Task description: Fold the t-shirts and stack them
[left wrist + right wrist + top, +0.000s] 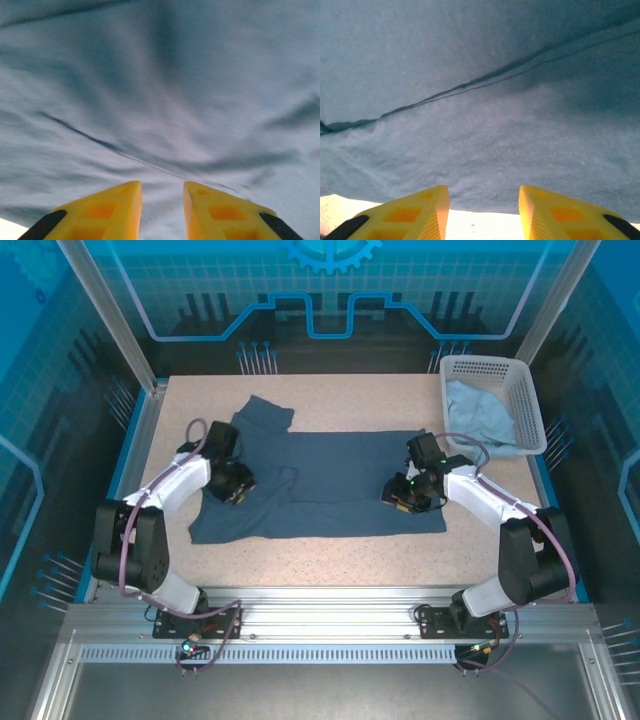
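Your white basket [530,410] sits at the far right corner of the table [330,560], with the pale blue shirt [478,412] crumpled inside it. The dark blue shirt [330,480] lies spread across the middle of the table, 1 sleeve pointing to the far side. Your left gripper [162,187] hangs low over its left side, fingers slightly apart above the cloth. Your right gripper [484,192] is at the shirt's right edge, fingers spread, table showing between them. Both arms reach over the cloth.

Two t-shirts [340,475] [478,412], one basket [486,361], two pincers [241,487] [394,496].
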Robot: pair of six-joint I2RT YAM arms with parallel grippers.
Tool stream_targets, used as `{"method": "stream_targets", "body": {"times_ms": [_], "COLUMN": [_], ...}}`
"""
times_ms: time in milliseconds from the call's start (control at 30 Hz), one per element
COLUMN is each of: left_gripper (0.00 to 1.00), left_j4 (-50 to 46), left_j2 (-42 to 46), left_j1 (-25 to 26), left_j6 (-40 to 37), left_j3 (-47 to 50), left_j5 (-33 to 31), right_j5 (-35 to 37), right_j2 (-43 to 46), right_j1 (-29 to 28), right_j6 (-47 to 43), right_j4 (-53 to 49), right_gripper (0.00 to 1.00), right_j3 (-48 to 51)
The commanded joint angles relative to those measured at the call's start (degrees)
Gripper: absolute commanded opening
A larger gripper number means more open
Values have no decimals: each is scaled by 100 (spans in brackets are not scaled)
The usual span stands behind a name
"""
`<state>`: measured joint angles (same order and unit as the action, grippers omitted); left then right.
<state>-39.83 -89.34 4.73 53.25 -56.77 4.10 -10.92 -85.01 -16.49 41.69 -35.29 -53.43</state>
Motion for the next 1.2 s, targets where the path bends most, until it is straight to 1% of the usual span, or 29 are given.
{"method": "stream_targets", "body": {"times_ms": [0,100,200,300,400,533,733,933,1000,1067,1167], "left_gripper": [24,21,18,18,18,18,18,19,19,19,20], "left_j4": [250,235,-26,-130,-158,-159,-430,-671,-716,-676,-644], "left_j2": [-173,-452,-579,-708,-806,-740,-137,405,584,681,532], "left_j1": [-251,-438,-567,-722,-781,-780,-781,-781,-793,-862,-988], "left_j6": [455,494,428,240,80,102,484,925,1028,945,695], "left_j3": [234,237,210,232,245,396,890,1448,1585,1623,1368], "left_j5": [220,-39,-766,-1160,-1244,-1231,-1412,-1290,-1376,-1513,-1550], "right_j5": [65,247,580,730,821,964,1131,976,837,730,630], "right_j2": [-191,-352,-657,-1076,-1218,-1345,-1324,-1041,-996,-943,-791], "right_j1": [48,143,211,243,178,34,-267,-631,-674,-680,-680], "right_j6": [129,146,129,90,93,126,189,268,280,294,296], "right_j4": [53,-32,-350,-599,-710,-986,-1554,-1788,-1810,-1866,-1836], "right_gripper": [40,40,40,39,39,39,39,40,41,41,42], "right_j3": [77,105,-9,-141,-184,-222,-127,184,250,263,153]}}
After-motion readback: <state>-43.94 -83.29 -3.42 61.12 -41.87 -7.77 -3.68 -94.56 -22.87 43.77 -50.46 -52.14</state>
